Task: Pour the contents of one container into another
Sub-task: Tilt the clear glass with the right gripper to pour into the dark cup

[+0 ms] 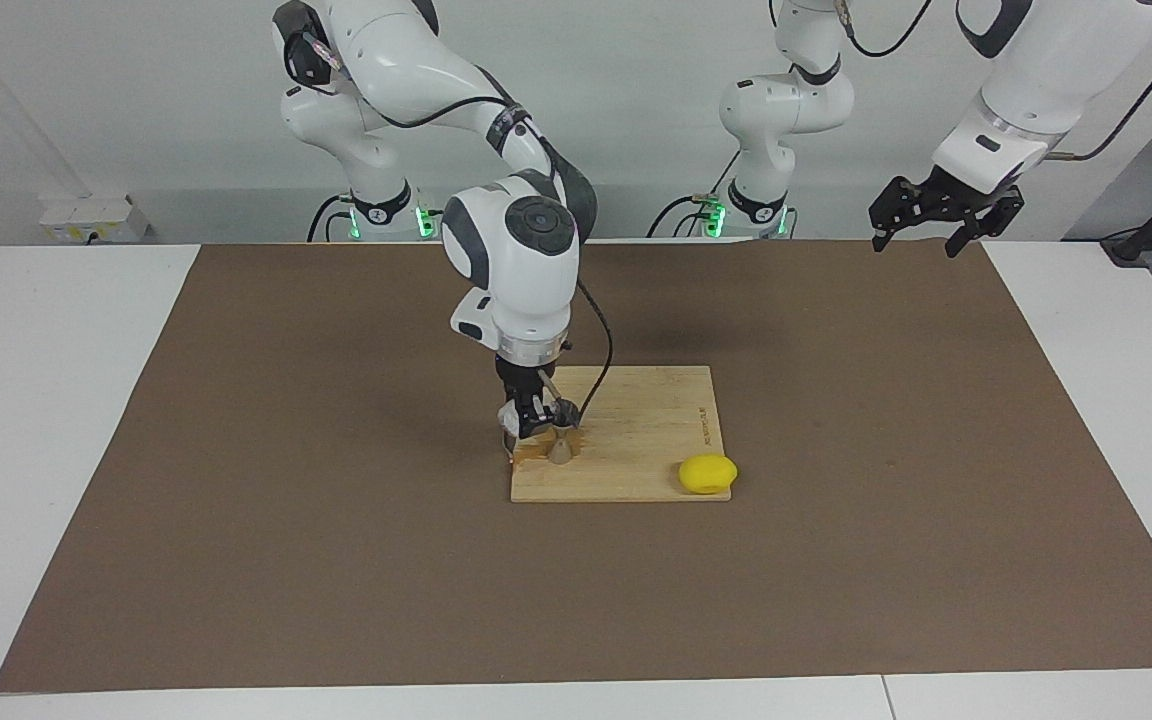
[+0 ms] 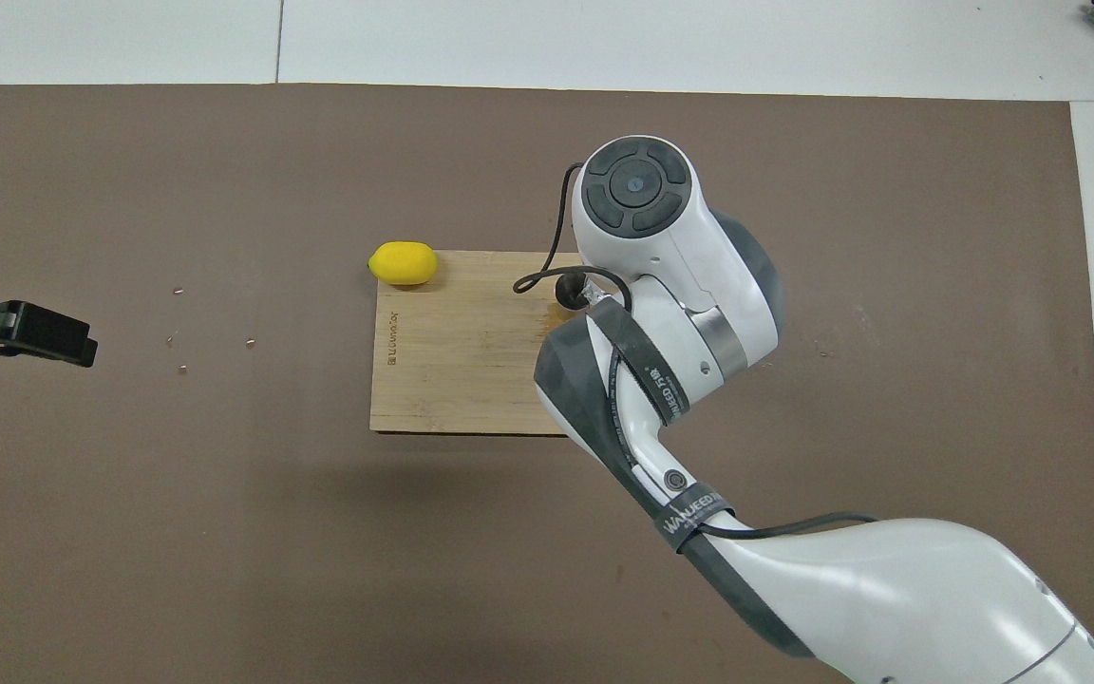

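The right gripper (image 1: 528,428), fingers pinching the glass tumbler (image 1: 512,441), holds it tilted against the metal jigger (image 1: 562,440) on the cutting board (image 1: 636,440). The left gripper (image 1: 939,222) waits, fingers spread. The arm's strap lettering (image 2: 689,504) is unreadable.

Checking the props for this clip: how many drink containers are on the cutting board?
2: the metal jigger stands near the cutting board corner; the glass tumbler, mostly hidden, is in the right gripper beside it.
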Controlling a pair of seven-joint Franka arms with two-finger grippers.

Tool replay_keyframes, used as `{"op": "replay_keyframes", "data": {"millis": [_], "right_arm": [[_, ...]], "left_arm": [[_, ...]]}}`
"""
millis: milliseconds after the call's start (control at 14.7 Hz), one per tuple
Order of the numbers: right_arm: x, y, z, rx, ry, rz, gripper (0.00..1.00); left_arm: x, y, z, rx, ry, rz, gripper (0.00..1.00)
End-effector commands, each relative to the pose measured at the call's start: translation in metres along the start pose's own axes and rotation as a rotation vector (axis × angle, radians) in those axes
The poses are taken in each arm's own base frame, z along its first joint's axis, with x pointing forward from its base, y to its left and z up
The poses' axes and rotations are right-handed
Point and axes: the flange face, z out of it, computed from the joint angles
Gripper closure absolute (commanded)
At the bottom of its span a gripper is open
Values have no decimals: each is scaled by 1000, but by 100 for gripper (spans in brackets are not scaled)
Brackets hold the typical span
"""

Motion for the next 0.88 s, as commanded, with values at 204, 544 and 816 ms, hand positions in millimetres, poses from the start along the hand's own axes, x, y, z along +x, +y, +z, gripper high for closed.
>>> {"op": "replay_keyframes", "data": {"millis": [204,544,816], "right_arm": [[-1,-5,-4,8,47,-11,100],[-7,-6,-12,13,31,-15,100],[-7,-7,-13,9,4,-2,100]], "left_arm": [[-5,-1,-1,15,-7,-7,0],[-5,-1,-1,15,-7,-7,0],[-5,-1,-1,15,-7,-7,0]]}}
